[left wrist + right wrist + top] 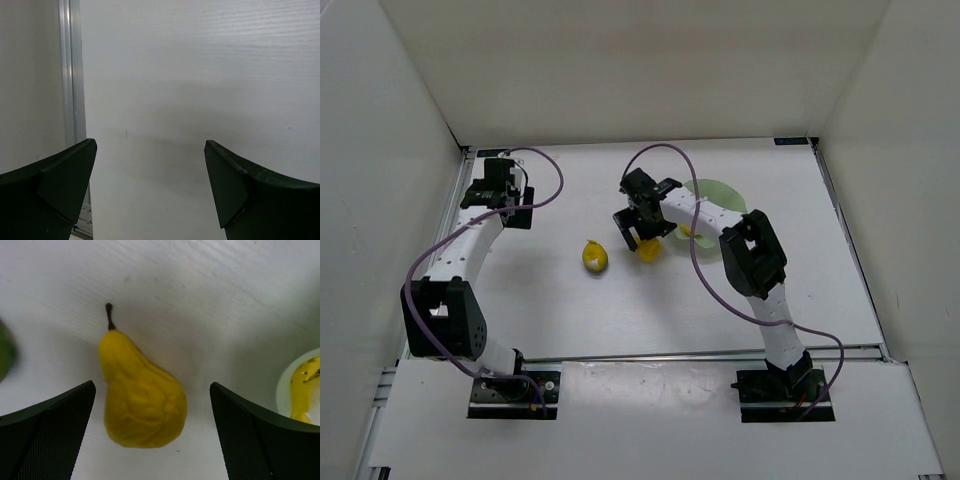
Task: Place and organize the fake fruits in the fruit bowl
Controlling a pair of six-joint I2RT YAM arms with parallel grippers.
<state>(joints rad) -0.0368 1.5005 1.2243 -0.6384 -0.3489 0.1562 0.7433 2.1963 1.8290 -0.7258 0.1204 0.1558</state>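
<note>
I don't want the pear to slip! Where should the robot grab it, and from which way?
Probably the fat bottom half of the pear, coming straight down from above. It lies on its side on the table, and that half is widest, while the end by the stem narrows and could slip out. The right gripper hangs open, one finger on each side.

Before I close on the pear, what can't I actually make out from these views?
Fruit bowl, top view: the right arm covers most of it, so its contents are only partly seen.
Yellow bit beside that arm, top view: mostly hidden, which fruit is unclear.
Bowl with yellow fruit in it, right wrist view: cut off by the right edge.
Green blur, right wrist view: out of focus and cut by the left edge.
</note>
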